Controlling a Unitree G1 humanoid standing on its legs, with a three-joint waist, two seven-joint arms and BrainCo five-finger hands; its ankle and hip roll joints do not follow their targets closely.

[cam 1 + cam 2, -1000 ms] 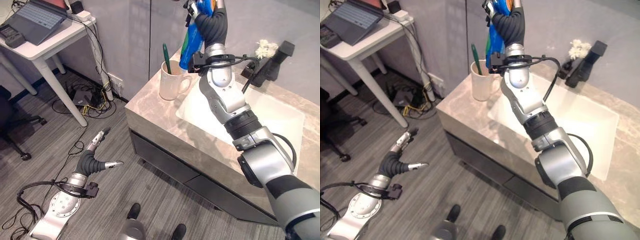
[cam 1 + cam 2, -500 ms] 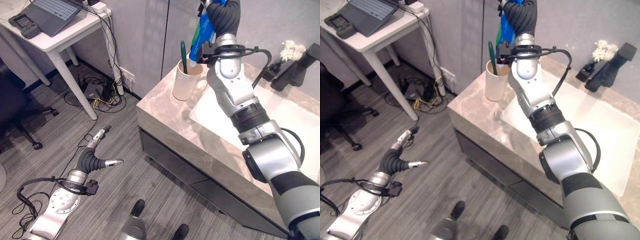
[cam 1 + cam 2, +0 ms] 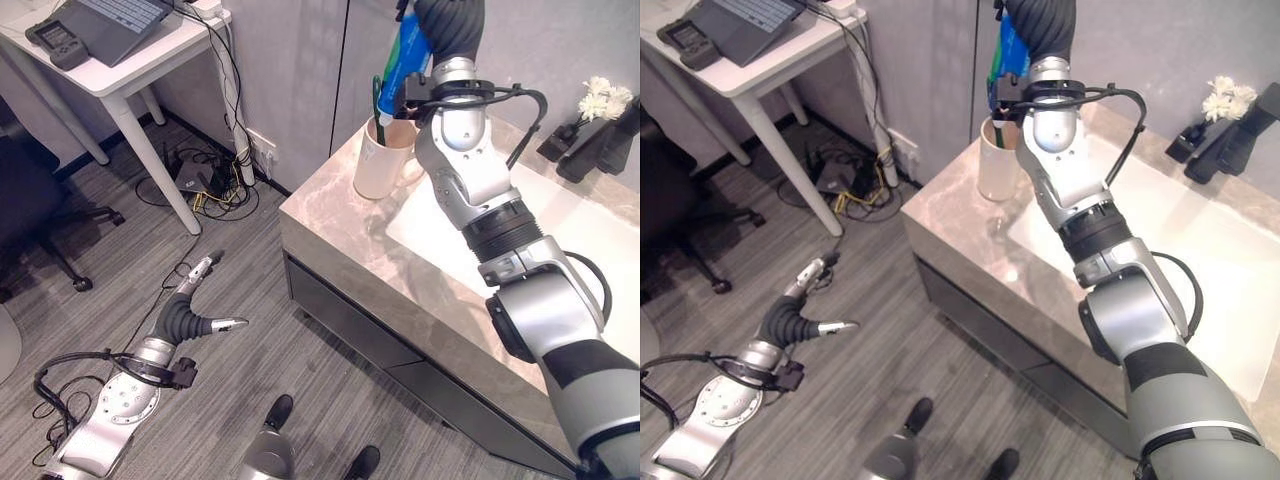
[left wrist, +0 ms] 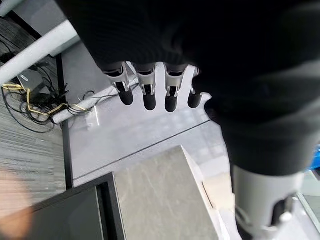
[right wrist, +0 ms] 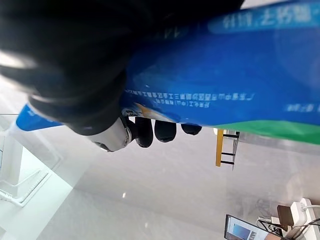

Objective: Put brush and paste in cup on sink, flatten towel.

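Note:
A blue and green toothpaste tube [image 3: 402,58] hangs upright with its cap end at the rim of the cream cup [image 3: 385,160], which stands on the marble counter's corner. My right hand [image 3: 447,22] is shut on the tube from above; the right wrist view shows the tube [image 5: 235,70] across the palm with dark fingertips [image 5: 150,131] curled under it. A green toothbrush [image 3: 378,98] stands in the cup. My left hand [image 3: 192,308] hangs low over the floor, fingers straight and apart. A small bunch of white flowers stands by the black tap [image 3: 598,140].
The white sink basin [image 3: 560,240] is set in the marble counter [image 3: 350,235], with dark cabinet drawers [image 3: 350,330] below. A white desk [image 3: 120,70] with a laptop [image 3: 115,20] stands at the left, cables and a power strip [image 3: 205,185] under it. An office chair [image 3: 35,215] sits far left.
My right hand has brought the tube sideways, closer to the cup, its lower end now at the rim. The camera has shifted a little. The left hand has stayed put.

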